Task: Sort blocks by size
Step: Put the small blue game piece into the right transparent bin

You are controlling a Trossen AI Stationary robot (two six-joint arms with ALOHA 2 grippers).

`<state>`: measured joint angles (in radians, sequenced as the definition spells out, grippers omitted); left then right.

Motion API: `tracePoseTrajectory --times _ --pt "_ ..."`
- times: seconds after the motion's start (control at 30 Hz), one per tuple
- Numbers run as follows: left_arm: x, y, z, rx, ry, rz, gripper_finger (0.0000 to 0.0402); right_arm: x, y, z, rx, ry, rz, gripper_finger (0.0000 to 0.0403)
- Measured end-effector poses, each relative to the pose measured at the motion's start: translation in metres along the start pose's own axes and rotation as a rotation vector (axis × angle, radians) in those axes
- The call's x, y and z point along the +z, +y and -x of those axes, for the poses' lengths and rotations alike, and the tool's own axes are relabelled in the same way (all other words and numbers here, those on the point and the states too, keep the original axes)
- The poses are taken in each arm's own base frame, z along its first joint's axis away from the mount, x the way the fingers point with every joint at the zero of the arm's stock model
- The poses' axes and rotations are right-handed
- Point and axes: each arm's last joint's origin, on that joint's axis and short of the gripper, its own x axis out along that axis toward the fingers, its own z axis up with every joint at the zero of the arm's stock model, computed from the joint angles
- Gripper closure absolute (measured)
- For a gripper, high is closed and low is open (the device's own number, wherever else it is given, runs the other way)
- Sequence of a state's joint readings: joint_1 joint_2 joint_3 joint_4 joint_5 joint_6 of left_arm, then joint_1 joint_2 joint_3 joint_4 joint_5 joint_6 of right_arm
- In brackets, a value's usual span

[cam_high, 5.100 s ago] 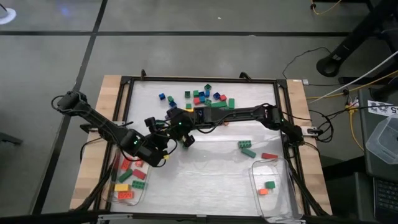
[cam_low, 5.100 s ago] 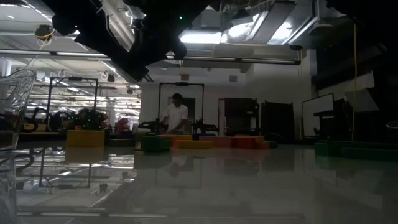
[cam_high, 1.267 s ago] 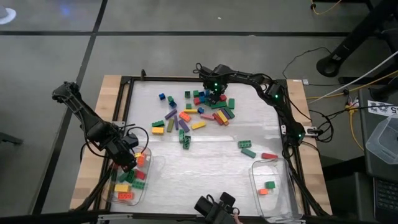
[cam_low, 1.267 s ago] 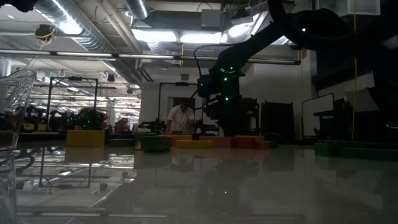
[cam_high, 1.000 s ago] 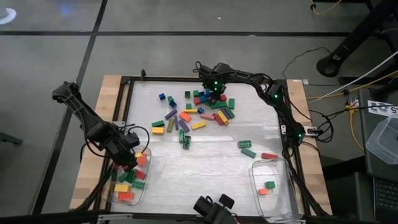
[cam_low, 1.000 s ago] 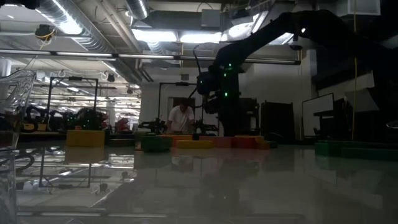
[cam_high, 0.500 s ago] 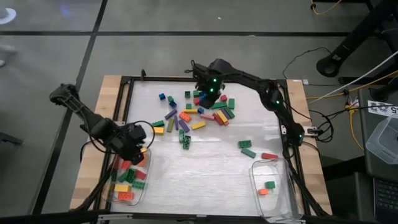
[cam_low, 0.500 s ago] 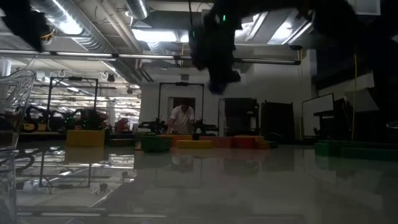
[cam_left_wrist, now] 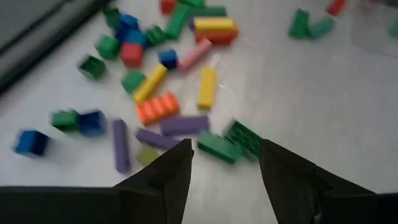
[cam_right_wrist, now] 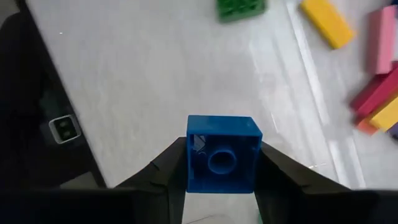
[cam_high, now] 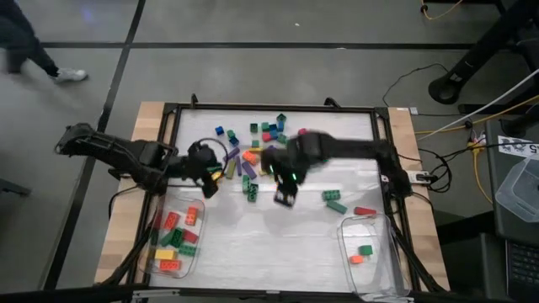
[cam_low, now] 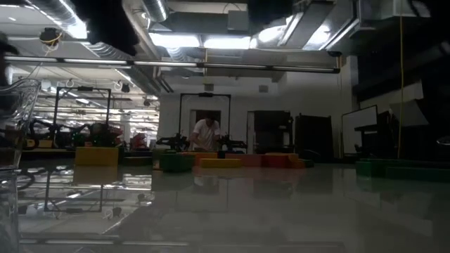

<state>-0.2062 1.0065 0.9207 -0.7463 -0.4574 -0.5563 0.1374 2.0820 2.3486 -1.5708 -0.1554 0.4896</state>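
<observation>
**Right pincer carries blue block off the pile**

Since half a second ago the right arm has swung from the far pile toward mid-tabletop, and the left arm has left its tub for the pile's left edge.

High view: right pincer (cam_high: 284, 197) hangs over bare tabletop (cam_high: 278, 240), near side of the scattered blocks (cam_high: 253, 151). Left pincer (cam_high: 208, 175) sits at the pile's left edge. Left tub (cam_high: 195, 244) holds red, green, yellow and orange blocks; right tub (cam_high: 383, 261) holds a green and an orange one. Three stray blocks lie just beyond the right tub.

Low view: blocks in a row at the far end; a person stands in the room behind.

Left wrist view: left pincer (cam_left_wrist: 225, 163) spread, nothing between the fingers, a green block (cam_left_wrist: 229, 143) just ahead.

Right wrist view: right pincer (cam_right_wrist: 223, 163) pinching a small square blue block (cam_right_wrist: 222, 154) above the tabletop.
</observation>
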Motion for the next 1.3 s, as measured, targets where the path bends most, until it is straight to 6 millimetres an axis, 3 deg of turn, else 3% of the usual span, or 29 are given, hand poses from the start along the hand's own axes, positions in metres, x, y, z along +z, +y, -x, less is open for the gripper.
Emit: tracePoseTrajectory --times 0.2,0.37,0.47,0.8,0.93,1.13,1.3 --pt "0.012 0.019 -0.009 0.057 -0.008 -0.002 0.0229 -0.061 0.074 0.004 -0.078 -0.080 -0.033 0.0257" --pt "0.014 0.025 -0.012 0.040 0.014 -0.029 0.0229 -0.119 0.122 -0.011 -0.131 -0.097 -0.148 0.0255" --pt "0.014 0.025 -0.012 0.039 0.016 -0.051 0.0229 -0.154 0.141 -0.030 -0.178 -0.072 -0.236 0.0255" --pt "0.014 0.025 -0.012 0.038 0.013 -0.052 0.0229 -0.226 0.146 -0.087 -0.361 0.200 -0.290 0.0254" --pt "0.014 0.025 -0.012 0.037 0.011 -0.039 0.0229 -0.251 0.146 -0.100 -0.423 0.268 -0.314 0.0254" --pt "0.016 0.027 -0.013 0.049 0.001 -0.025 0.0229 -0.275 0.146 -0.108 -0.477 0.272 -0.308 0.0253" --pt "0.019 0.033 -0.019 0.093 0.007 0.073 0.0229 -0.282 0.142 -0.113 -0.510 0.278 -0.288 0.0253"
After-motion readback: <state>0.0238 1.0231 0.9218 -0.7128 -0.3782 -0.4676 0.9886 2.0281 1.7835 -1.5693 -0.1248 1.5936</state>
